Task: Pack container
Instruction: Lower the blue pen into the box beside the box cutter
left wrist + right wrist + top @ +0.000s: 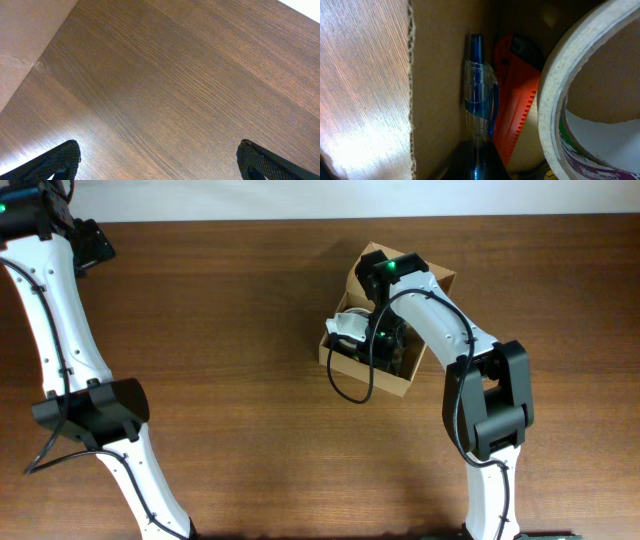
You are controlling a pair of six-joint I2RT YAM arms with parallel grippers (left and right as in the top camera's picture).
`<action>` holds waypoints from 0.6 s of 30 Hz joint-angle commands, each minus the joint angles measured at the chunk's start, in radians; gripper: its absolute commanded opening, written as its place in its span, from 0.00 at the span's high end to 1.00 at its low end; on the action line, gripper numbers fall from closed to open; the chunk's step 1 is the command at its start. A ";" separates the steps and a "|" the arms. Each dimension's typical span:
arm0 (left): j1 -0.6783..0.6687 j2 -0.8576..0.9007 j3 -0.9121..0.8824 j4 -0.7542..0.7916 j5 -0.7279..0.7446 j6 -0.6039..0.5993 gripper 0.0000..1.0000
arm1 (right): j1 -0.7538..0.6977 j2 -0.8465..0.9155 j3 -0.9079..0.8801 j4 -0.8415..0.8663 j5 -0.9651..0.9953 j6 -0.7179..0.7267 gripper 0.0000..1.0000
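Far to the left of the overhead view, the left gripper point(95, 242) hung near the table's point(230, 380) back corner. Its wrist camera showed the two fingers point(60, 160) spread wide apart over bare wood, clamping nothing, with a tan sheet at the upper left edge of that view.

Right of centre stood the container point(385, 385), an open brown cardboard box set askew on the table, well apart from the left arm. The right arm reached down into it from above.

Inside, from the right wrist view, a blue pen point(480, 100) lay along the cardboard wall point(437, 90). Just beside it was an orange ridged tool point(520, 110), then a tape roll point(551, 100). The right gripper point(470, 162) was closed. The pen's lower end ran into its dark fingers, though I could not tell whether it was pinched there.
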 commanded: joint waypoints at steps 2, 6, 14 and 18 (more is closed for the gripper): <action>0.005 0.005 -0.003 0.001 0.005 0.008 0.00 | 0.009 0.006 -0.004 -0.001 -0.026 -0.007 0.91; 0.005 0.005 -0.003 0.001 0.004 0.008 0.00 | 0.009 0.006 -0.004 0.000 -0.025 -0.007 0.61; 0.005 0.005 -0.003 0.001 0.005 0.008 0.00 | 0.009 0.004 -0.003 0.000 -0.026 -0.006 0.53; 0.005 0.005 -0.003 0.001 0.005 0.008 0.00 | 0.009 -0.019 0.032 -0.005 -0.031 0.026 0.56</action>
